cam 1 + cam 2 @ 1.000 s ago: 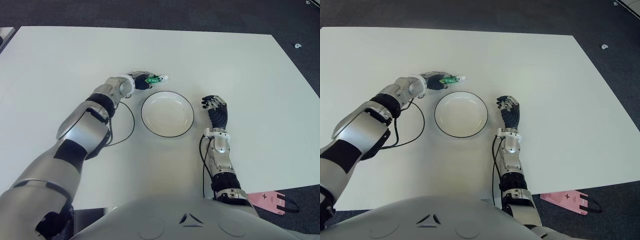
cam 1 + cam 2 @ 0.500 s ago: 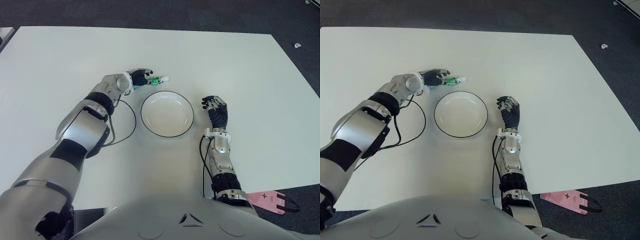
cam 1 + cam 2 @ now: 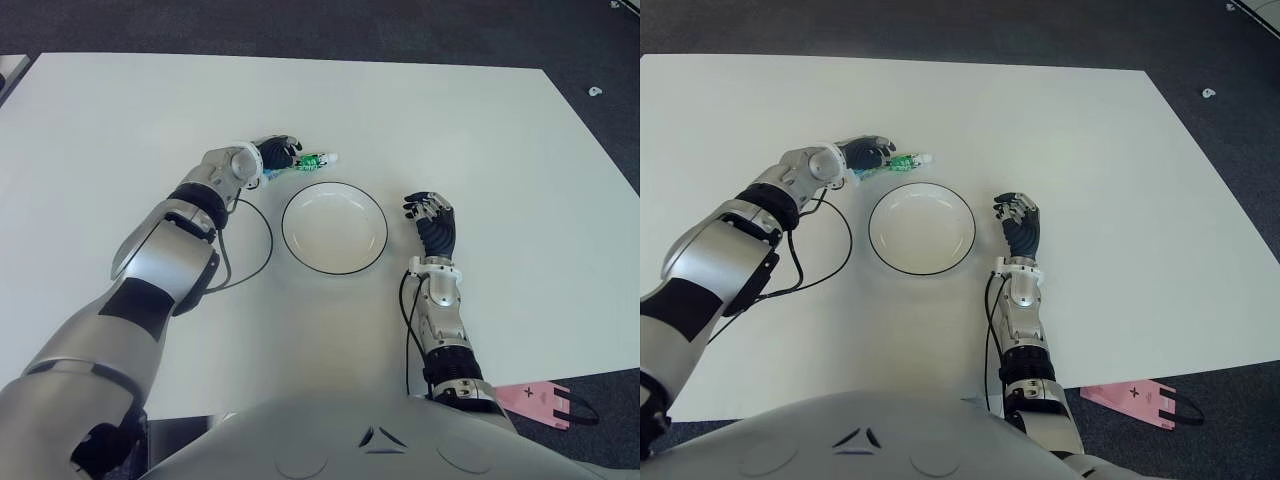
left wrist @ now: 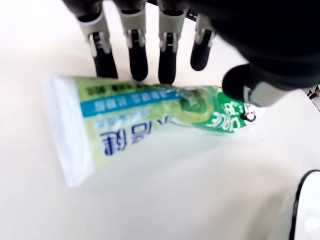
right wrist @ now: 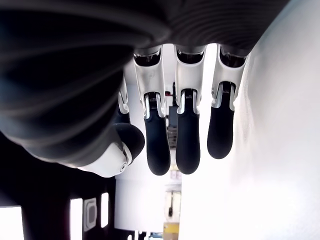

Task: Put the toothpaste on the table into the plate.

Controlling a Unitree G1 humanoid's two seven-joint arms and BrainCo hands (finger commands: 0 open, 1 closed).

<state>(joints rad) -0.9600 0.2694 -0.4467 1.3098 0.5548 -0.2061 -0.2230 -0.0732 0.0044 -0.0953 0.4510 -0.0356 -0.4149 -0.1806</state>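
The toothpaste (image 4: 150, 120) lies flat on the table (image 3: 480, 130), directly under the left hand (image 3: 277, 155), whose fingers (image 4: 137, 60) are extended and clasp nothing. The plate (image 3: 335, 227) sits beside it. The right hand (image 3: 431, 218), fingers relaxed and empty, shows right of the plate.

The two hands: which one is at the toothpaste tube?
The left hand, beyond the plate's far-left rim, its fingers over the toothpaste tube. The right hand shows right of the plate, holding nothing.
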